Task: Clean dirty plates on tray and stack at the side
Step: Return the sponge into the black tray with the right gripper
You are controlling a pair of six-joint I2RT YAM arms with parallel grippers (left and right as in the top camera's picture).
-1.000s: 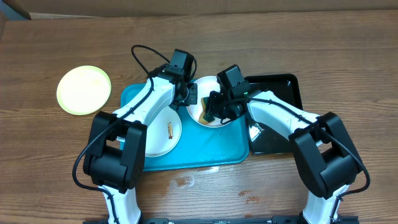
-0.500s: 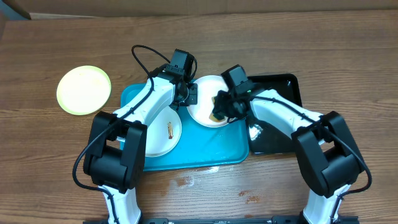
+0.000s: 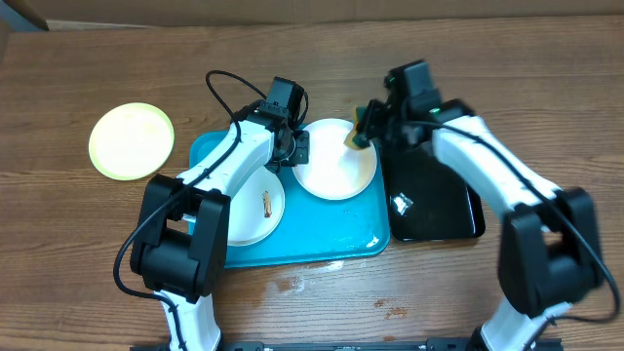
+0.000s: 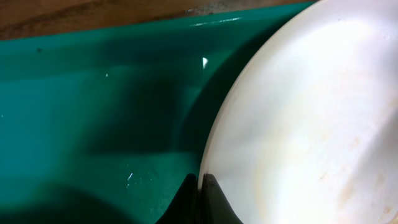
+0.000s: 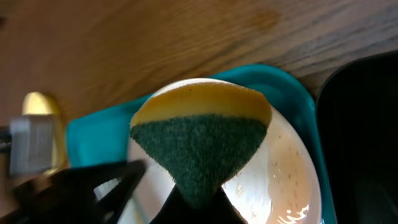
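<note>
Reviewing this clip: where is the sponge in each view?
Overhead: sponge at the white plate's upper-right rim.
Left wrist: not in it.
Right wrist: centre, green scouring side toward camera.
Shared landmark: the white plate on the turquoise tray.

Left hand (image 3: 300, 148), right hand (image 3: 362, 130): both clamped tight.

Brown wood-grain table (image 3: 546, 78), evenly lit
</note>
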